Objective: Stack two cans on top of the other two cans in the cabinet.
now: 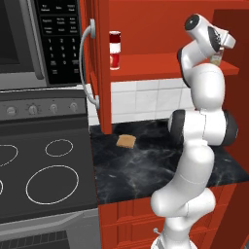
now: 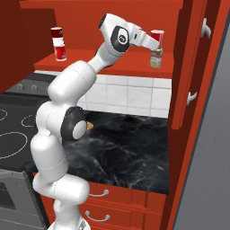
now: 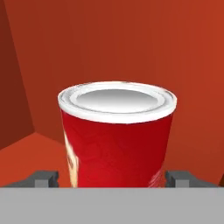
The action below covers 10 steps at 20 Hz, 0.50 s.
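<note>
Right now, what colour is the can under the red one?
Olive-green and yellowish can, clearest in the right base view.

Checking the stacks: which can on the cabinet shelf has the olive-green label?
The bottom can of the right-hand stack, directly under the red can at the tool; the left stack's cans are red-and-white.

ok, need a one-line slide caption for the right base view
Open gripper around a red can stacked on the olive-labelled can on the cabinet shelf.

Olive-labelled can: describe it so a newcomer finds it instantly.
Start at the red cabinet shelf above the black counter. At its right end, the olive can is the lower of two stacked cans, under a red can; the left stack is all red-and-white.
</note>
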{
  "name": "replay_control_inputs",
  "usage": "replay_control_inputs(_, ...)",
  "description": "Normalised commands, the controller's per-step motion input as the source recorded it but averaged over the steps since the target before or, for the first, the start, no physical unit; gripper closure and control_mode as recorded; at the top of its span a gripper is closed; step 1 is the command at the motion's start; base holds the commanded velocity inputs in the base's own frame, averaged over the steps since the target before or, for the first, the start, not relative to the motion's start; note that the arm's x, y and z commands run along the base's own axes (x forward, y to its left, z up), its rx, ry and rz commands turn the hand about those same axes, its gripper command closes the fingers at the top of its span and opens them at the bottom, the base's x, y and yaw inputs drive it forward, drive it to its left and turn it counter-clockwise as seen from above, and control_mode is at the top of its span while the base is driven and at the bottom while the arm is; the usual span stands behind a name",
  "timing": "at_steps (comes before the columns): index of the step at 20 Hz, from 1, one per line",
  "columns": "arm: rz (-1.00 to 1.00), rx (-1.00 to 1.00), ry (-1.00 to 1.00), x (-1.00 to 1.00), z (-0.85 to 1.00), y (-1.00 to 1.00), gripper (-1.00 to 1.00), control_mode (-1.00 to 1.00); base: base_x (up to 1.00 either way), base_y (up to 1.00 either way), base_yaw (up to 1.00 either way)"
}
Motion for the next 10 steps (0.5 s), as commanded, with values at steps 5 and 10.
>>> replay_control_inputs(5,0.0,0.0,0.0,0.05,-0.04,0.0,-1.0,-1.0,0.0,0.0,0.0)
replay_control_inputs(10,0.0,0.0,0.0,-0.03,0.0,0.06,-1.0,-1.0,0.0,0.0,0.0)
